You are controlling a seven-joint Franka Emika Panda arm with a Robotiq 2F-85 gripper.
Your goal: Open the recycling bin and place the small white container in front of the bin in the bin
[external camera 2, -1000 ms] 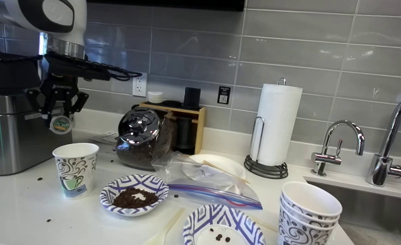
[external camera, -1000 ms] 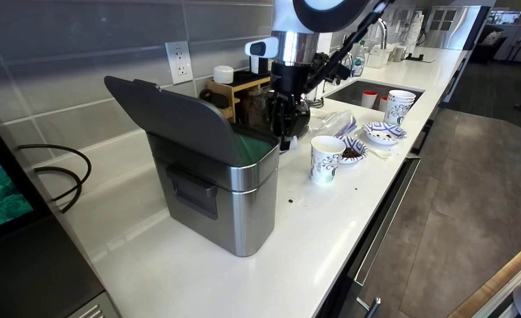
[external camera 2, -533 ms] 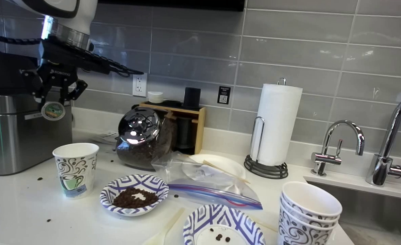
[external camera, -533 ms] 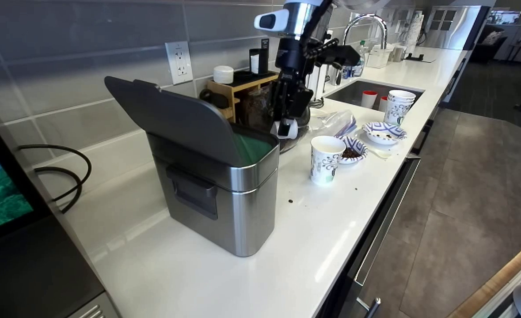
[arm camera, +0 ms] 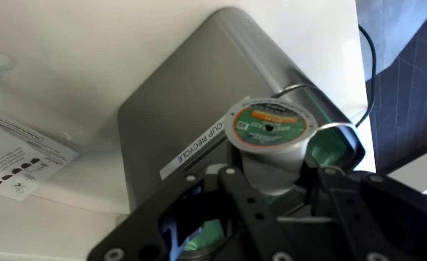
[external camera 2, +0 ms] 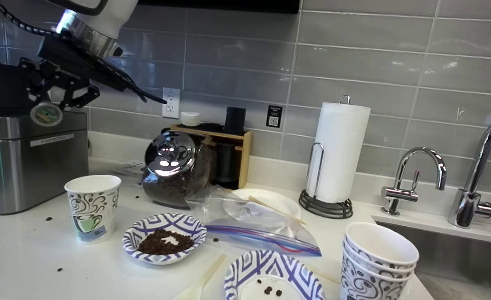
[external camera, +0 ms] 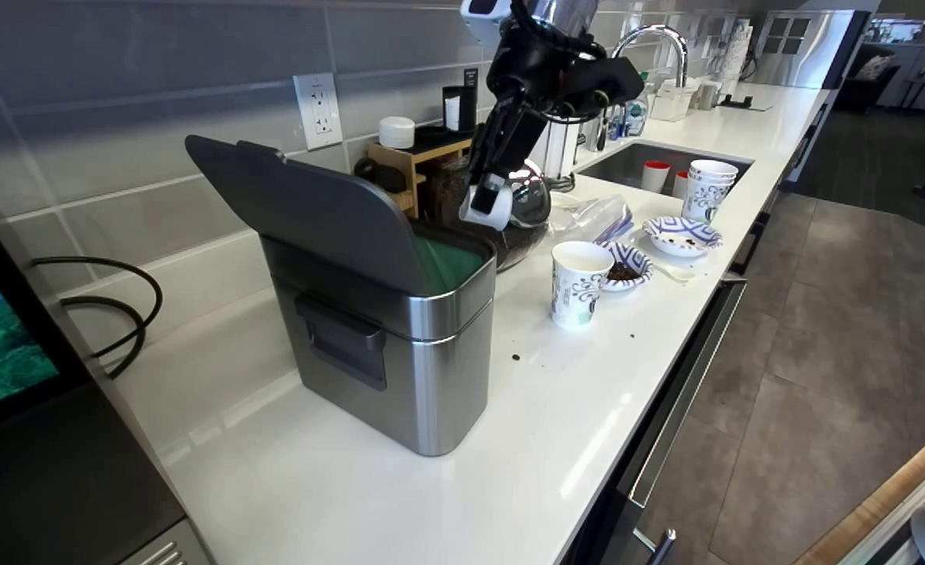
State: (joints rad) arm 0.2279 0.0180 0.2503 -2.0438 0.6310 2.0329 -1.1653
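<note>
So I have the small white container [arm camera: 271, 145] pinched in my gripper [arm camera: 271, 163], tilted in midair near the open recycling bin [external camera: 368, 306].

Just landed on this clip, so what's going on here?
The robot's gripper holds the small white container off the counter, close to the recycling bin. The bin's dark lid stands open, with green lining showing inside. The container has not gone in yet; whether it is fully over the opening is hard to tell. A patterned paper cup stands upright on the counter near the bin.
</note>
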